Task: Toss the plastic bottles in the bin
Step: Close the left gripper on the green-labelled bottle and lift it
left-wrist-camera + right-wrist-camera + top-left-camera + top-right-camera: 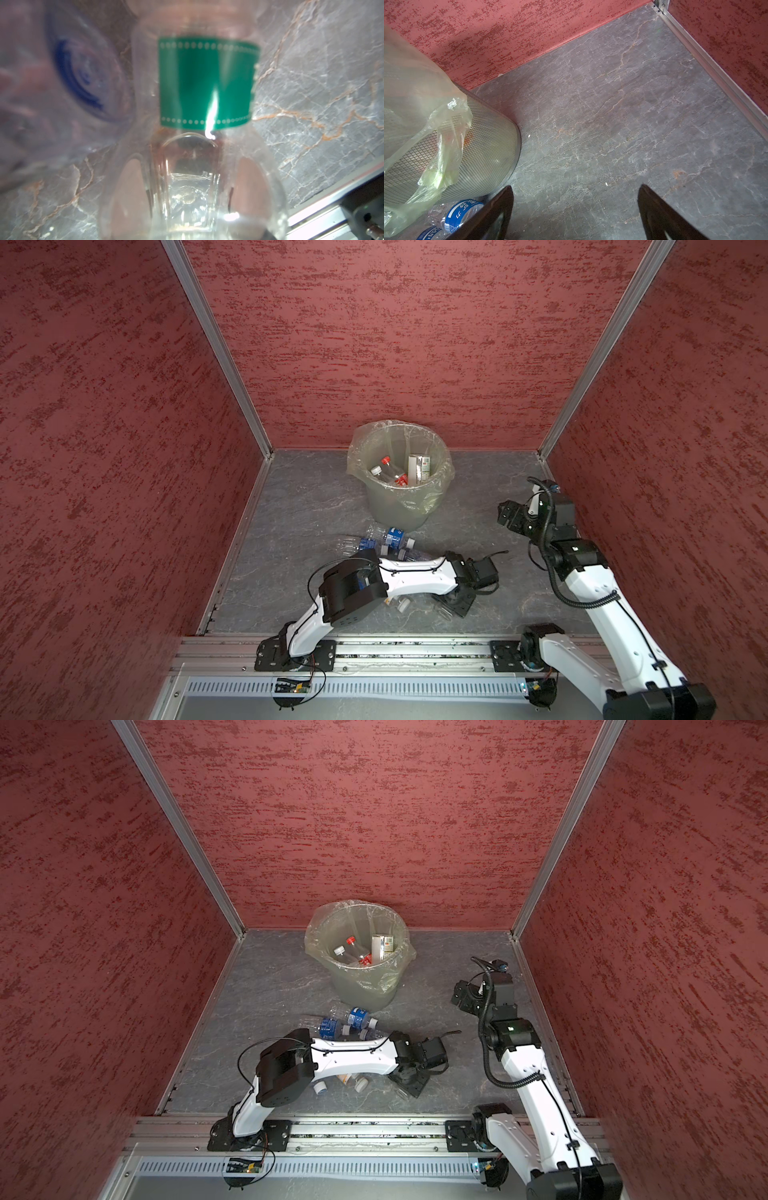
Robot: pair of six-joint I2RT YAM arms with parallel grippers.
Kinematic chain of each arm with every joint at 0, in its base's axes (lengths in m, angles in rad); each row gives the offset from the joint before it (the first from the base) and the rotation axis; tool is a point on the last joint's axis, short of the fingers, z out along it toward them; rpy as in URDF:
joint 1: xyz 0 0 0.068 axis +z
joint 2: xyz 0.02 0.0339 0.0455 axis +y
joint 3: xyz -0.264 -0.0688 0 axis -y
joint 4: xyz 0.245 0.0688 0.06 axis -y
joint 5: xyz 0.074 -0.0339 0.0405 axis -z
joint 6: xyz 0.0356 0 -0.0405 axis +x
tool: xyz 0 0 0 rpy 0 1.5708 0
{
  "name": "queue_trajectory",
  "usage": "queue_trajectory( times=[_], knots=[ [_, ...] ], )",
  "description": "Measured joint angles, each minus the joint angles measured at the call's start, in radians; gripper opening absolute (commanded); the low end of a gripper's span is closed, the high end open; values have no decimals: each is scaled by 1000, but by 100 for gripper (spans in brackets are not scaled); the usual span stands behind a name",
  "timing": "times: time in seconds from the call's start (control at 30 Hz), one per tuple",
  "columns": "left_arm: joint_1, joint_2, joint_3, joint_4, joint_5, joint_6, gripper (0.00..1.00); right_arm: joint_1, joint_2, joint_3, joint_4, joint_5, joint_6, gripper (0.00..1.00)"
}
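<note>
Grey marbled surface [322,104] below: left pincer [190,187] clamps a smooth green-labelled bottle [205,83] that may slip when lifted; right pincer [575,188] stands wide, empty.

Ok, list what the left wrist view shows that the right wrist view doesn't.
Only the left wrist view: a clear green-label bottle, blurred and very close. Only the right wrist view: the bin with its liner bag, blue-label bottles beside it, and the open right gripper. Both: the grey veined floor.
</note>
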Motion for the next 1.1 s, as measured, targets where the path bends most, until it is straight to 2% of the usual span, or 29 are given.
queue_trajectory(
  times=[0.17, 0.47, 1.1],
  knots=[
    [-8, -10, -8, 6, -27, 2, 48, 0, 2, 0, 0, -1, 0, 93],
    [-30, -117, -84, 38, -113, 11, 43, 0, 10, 0, 0, 0, 1, 93],
    [-78, -495, -402, 169, -397, -67, 41, -1, 11, -5, 5, -13, 3, 91]
  ],
)
